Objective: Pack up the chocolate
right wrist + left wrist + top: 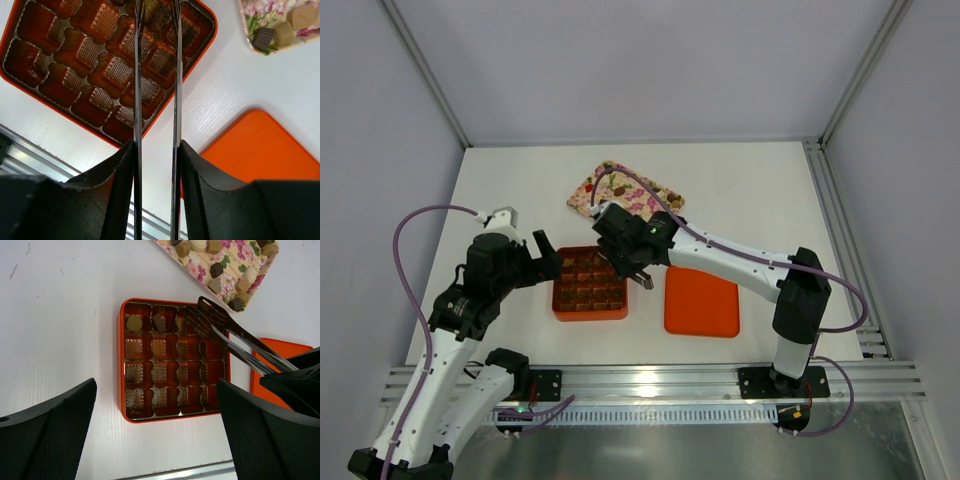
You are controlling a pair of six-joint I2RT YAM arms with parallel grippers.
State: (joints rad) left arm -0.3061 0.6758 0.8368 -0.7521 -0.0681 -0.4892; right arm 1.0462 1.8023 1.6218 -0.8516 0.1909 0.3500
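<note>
The orange gridded box (590, 283) lies between my arms. In the left wrist view the box (121, 365) holds a tan chocolate (133, 322) and a dark one (159, 322) in its far row. My right gripper (635, 262) is partly open and opening on metal tongs (137, 75), whose tips (212, 320) hang over that far row. A tan lump (151, 6) shows between the tong tips; whether they grip it is unclear. More chocolate (216, 269) lies in the floral tray (625, 192). My left gripper (545, 262) is open and empty at the box's left side.
The orange lid (701, 300) lies flat right of the box, under the right arm. An aluminium rail (650, 380) runs along the table's near edge. White enclosure walls stand at the back and sides.
</note>
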